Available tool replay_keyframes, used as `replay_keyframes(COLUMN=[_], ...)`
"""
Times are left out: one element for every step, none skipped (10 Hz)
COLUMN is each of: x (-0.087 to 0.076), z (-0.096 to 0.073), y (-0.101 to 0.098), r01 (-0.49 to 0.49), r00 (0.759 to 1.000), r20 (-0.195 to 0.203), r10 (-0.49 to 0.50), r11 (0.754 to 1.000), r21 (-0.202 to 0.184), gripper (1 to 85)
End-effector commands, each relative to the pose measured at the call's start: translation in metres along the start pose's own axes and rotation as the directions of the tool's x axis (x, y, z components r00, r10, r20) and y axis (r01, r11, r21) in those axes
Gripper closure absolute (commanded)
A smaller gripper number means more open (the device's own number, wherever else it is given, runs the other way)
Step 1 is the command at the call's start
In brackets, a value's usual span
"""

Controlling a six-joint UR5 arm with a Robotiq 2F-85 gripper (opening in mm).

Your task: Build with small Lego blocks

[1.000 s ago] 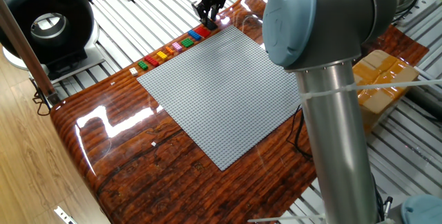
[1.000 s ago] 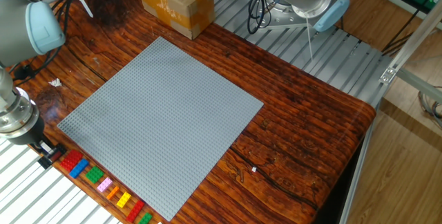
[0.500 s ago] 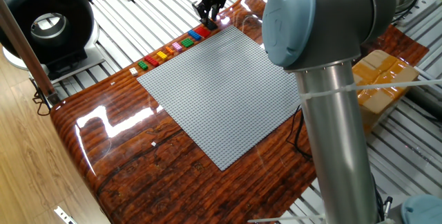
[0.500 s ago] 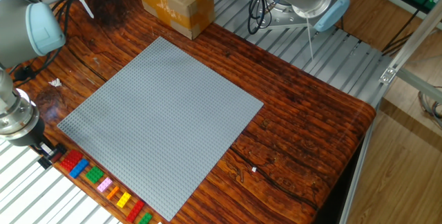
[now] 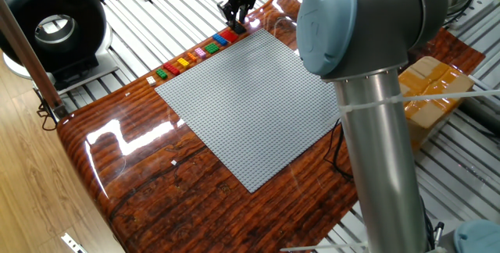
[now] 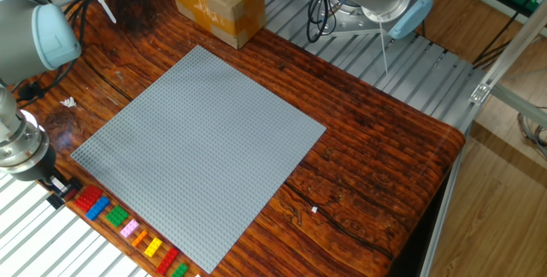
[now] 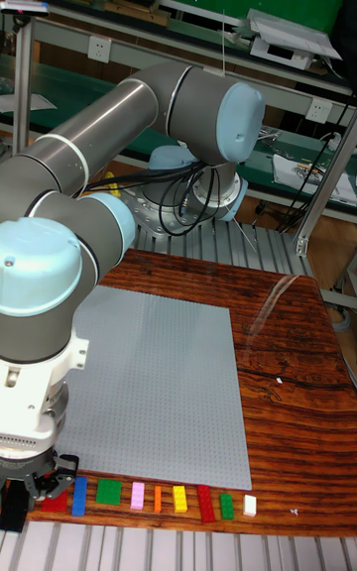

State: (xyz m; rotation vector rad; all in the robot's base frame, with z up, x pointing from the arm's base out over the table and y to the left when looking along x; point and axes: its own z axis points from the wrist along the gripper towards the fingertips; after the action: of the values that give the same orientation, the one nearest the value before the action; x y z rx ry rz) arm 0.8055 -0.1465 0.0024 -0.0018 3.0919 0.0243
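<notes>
- At the left end of the brick row in the tall fixed view, the gripper [image 7: 50,494] hangs low over the red brick [image 7: 55,506]; the black fingers [image 7: 65,480] stand either side of it, apart and not clamped on the brick.
- To its right the small Lego blocks [image 7: 149,499] lie in a single line on the table [image 7: 288,412], along the near edge of the grey baseplate [image 7: 159,383]: blue [image 7: 80,497], green [image 7: 108,493], pink [image 7: 137,497], orange [image 7: 157,500], yellow [image 7: 179,499], a second red [image 7: 206,504], a second green [image 7: 226,506] and a white piece [image 7: 250,505] at the far right.
- In the other fixed view the same row [image 6: 128,226] sits just off the baseplate [image 6: 197,149], the gripper [image 6: 58,190] at the red brick [image 6: 86,198].
- Progress, by the look of it: barely begun. The baseplate carries no brick at all, and every piece visible rests in the supply line.
- Left to do: lift a first brick, seat it on the studs, then work through the rest.
</notes>
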Motion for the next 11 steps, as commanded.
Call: replay_keyframes(x=[-0.0002,-0.0010,-0.0014,-0.0021,-0.0022,-0.0020,-0.0022,-0.0028,-0.0032,-0.0048,-0.0048], z=[0.0001,0.0001,0.0000,-0.0007,-0.0020,-0.0047,-0.0073,-0.0079,-0.0083,-0.0085,-0.0087], y=[0.0006,-0.0006,-0.0010,-0.0013,-0.0023,-0.0014,-0.0009,-0.0009,-0.0042,-0.0055,-0.0054], r01=[-0.013,-0.016,-0.019,-0.022,-0.026,-0.039,-0.048,-0.051,-0.048,-0.056,-0.054], r00=[1.000,1.000,1.000,1.000,1.000,0.999,0.999,0.999,0.999,0.998,0.998], r20=[0.002,0.005,0.007,0.010,0.012,0.011,0.010,0.011,0.011,0.018,0.018], r10=[0.013,0.016,0.019,0.022,0.026,0.039,0.048,0.051,0.048,0.055,0.054], r11=[1.000,1.000,1.000,1.000,1.000,0.999,0.999,0.999,0.999,0.998,0.998], r21=[-0.008,-0.004,-0.002,-0.001,0.007,0.014,0.019,0.019,0.020,0.024,0.025], gripper=[48.3,50.0,51.7,52.7,54.3,59.0,61.7,63.0,64.0,65.7,66.3])
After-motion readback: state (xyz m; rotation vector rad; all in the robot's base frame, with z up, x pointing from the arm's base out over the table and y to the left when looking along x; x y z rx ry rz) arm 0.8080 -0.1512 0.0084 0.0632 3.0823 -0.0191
